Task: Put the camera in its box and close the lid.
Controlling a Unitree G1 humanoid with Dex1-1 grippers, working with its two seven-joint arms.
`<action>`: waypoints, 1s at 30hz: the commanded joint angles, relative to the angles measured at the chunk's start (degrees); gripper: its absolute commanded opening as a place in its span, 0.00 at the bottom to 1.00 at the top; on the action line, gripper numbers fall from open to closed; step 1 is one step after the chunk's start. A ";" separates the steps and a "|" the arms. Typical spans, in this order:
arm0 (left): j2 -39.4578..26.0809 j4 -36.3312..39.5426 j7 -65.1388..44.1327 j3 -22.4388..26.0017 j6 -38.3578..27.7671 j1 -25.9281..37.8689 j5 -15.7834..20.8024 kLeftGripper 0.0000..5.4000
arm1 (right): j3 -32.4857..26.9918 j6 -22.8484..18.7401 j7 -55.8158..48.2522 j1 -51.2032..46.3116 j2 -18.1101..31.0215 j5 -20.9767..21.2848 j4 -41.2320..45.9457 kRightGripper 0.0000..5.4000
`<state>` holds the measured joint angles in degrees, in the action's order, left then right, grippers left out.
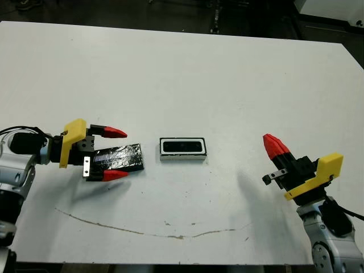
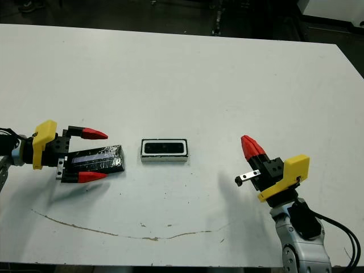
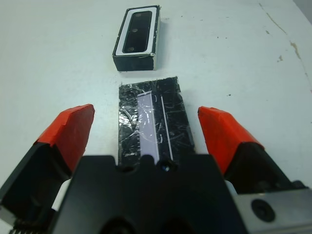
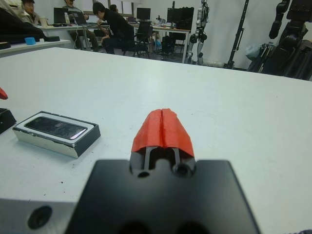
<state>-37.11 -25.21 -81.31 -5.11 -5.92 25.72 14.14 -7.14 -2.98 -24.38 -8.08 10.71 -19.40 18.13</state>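
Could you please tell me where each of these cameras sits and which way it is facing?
Head stereo pair: looks down at the table; both arms show.
Left wrist: looks along the open left gripper at the lid, the box beyond.
Right wrist: looks along the shut right gripper across the table towards seated people.
Shared: the box holding the camera shows in all.
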 commanded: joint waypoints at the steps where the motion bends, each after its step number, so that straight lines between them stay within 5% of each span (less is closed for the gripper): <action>1: 0.03 -3.18 0.82 -0.85 1.13 0.18 -1.64 1.00 | -0.21 -0.02 0.07 -0.76 0.82 -0.02 -0.21 0.00; 16: -0.57 -5.93 0.95 -2.84 5.54 2.76 -4.53 1.00 | 0.11 0.06 -0.01 -1.04 0.95 0.13 -0.22 0.00; 30: -2.54 2.52 3.46 -6.49 10.37 3.60 -9.35 0.97 | 0.24 -0.54 0.28 -1.16 0.94 -0.09 0.04 0.00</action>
<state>-38.88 -23.92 -79.39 -10.57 3.48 30.55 6.30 -6.71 -3.03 -24.31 -8.69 10.92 -19.40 18.26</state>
